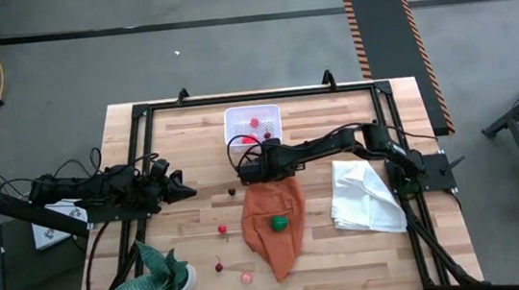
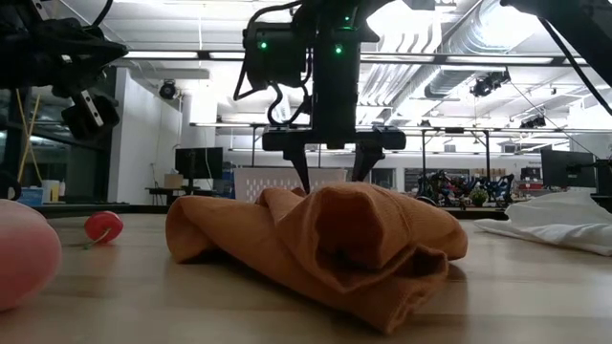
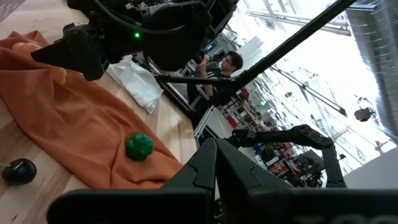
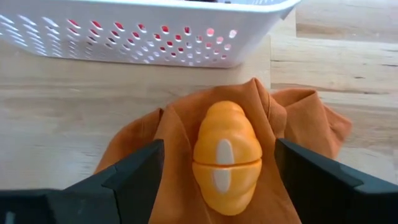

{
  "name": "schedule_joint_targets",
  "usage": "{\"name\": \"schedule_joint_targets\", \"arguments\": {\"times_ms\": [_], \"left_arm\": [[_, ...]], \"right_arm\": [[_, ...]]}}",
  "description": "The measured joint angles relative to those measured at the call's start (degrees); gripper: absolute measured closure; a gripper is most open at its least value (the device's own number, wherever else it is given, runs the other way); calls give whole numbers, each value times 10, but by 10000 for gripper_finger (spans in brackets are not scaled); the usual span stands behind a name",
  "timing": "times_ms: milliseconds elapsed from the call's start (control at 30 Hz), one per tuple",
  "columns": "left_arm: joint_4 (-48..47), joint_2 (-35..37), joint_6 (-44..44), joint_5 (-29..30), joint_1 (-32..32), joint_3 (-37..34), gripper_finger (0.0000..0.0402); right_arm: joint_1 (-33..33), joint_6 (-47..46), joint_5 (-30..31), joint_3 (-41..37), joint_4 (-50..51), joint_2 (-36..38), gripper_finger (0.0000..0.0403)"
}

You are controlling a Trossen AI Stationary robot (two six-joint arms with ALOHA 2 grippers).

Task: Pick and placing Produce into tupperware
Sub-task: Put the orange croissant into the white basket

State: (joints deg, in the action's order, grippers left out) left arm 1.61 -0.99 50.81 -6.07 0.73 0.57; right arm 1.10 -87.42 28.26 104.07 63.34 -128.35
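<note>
The white tub [image 1: 231, 133] stands at the table's far middle with red produce [image 1: 255, 122] in it; it also shows in the right wrist view [image 4: 124, 37]. An orange ridged toy [image 4: 227, 158] lies on the far end of the orange cloth [image 1: 273, 230]. My right gripper [image 4: 217, 149] is open just above it, one finger on either side, and it also shows in the high view [image 1: 246, 172] and the low view [image 2: 332, 177]. A green toy [image 1: 278, 223] rests on the cloth. My left gripper [image 1: 190, 189] is shut and empty, above the table to the left.
A dark cherry [image 1: 232, 191], a red piece [image 1: 222, 229], another cherry [image 1: 219, 265] and a pink piece [image 1: 246, 278] lie on the wood left of the cloth. A potted spiky plant [image 1: 162, 276] stands at the near left. A white cloth [image 1: 366, 196] lies at the right.
</note>
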Motion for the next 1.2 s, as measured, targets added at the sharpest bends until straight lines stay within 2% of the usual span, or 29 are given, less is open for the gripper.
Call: {"name": "schedule_joint_targets", "arguments": {"times_ms": [233,467,1200], "left_arm": [[1,0,0,-3,0,0,401],[3,0,0,-11,0,0,401],[2,0,1,-12,0,0,401]], "right_arm": [[1,-1,-26,-1,-11,-23,107],[4,-11,-10,0,-17,-31,107],[4,-26,-18,0,-17,-47,115]]}}
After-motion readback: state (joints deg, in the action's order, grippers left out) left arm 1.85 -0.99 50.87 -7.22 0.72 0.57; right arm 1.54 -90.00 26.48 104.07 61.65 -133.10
